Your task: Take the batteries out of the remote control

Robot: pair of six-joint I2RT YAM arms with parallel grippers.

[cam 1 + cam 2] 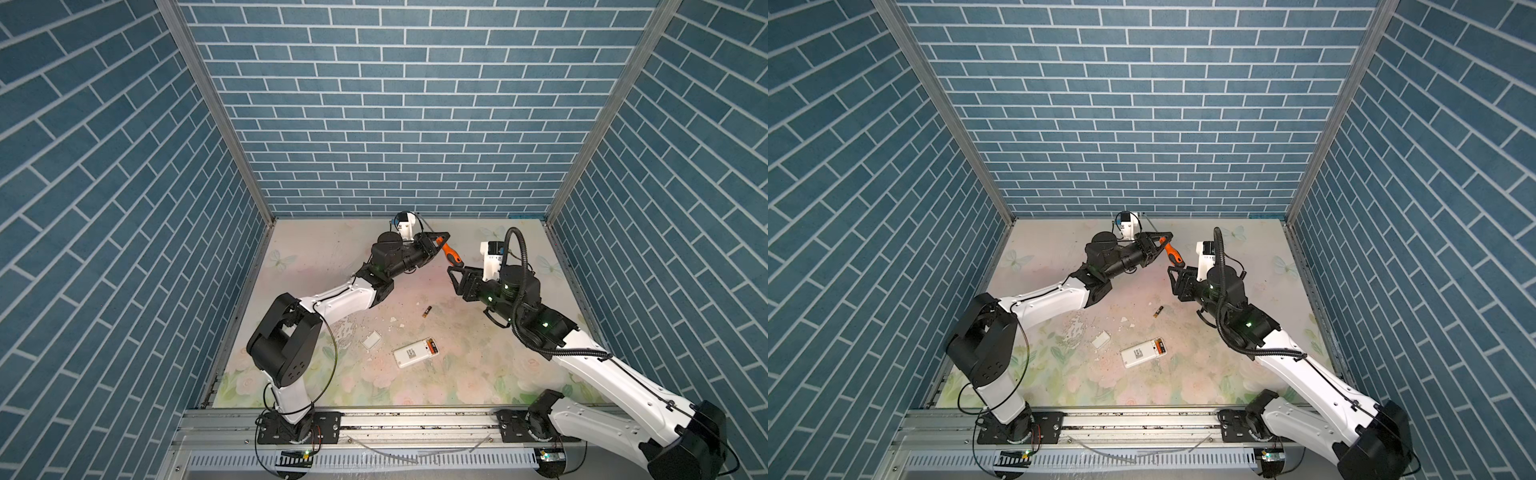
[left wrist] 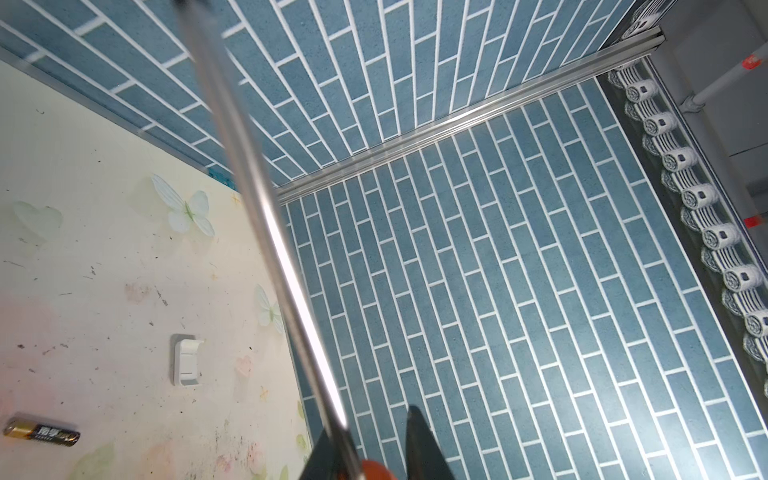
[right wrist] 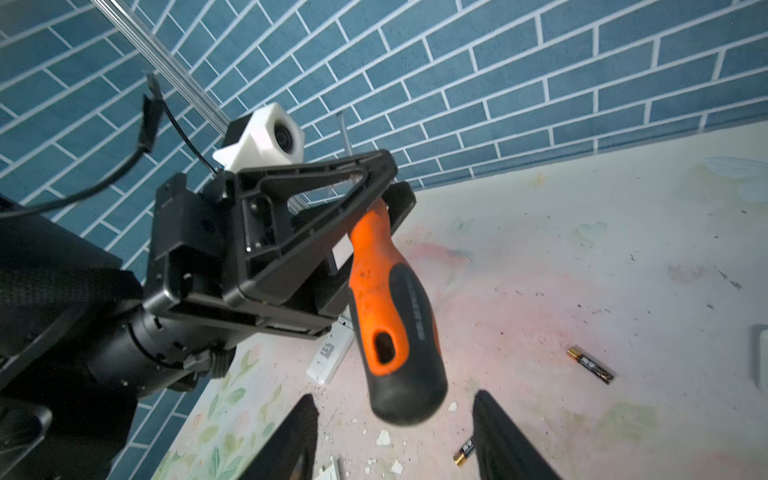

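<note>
Right claw [image 3: 395,399] is held open, jaws flanking the screwdriver [image 3: 390,291] butt; left claw [image 3: 395,183] is clamped on its neck. Two batteries are seen in the remote [image 1: 411,355] on the table [image 1: 478,374], base-side of both claws, right nearer.

Both top views high overhead, down on the whole table [image 1: 316,257]; wrist views close, screwdriver [image 3: 390,299] in both

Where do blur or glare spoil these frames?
Left wrist view: the screwdriver shaft is out of focus with a glare streak, and the battery is sharp. Right wrist view: the right tool's fingers are soft at the frame edge. Both top views: sharp, evenly lit.
</note>
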